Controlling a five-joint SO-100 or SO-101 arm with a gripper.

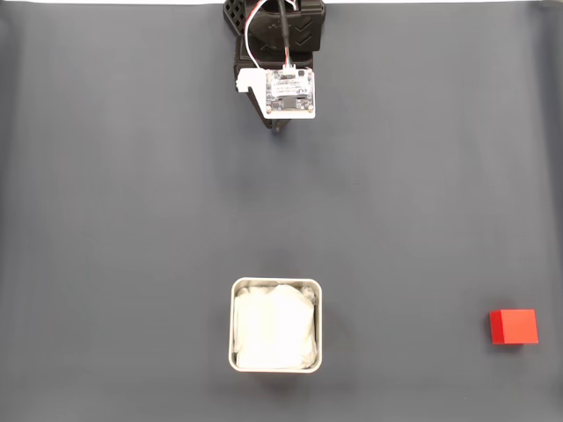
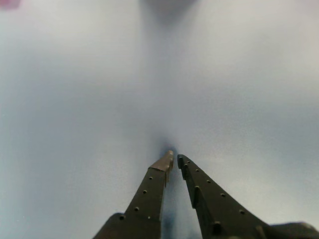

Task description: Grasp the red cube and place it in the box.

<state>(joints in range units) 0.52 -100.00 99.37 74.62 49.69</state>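
The red cube rests on the dark mat at the lower right of the fixed view. The box, a square metal tin lined with crumpled white paper, sits at the bottom centre. My arm is folded at the top centre of that view, far from both, its white camera board hiding the gripper. In the wrist view the two dark fingers of the gripper meet at their tips just above the bare mat, shut with nothing between them. A blurred reddish patch shows at the top left corner of the wrist view.
The dark grey mat covers the whole table, with a pale strip of table edge along the top of the fixed view. Between arm and box lies bare mat.
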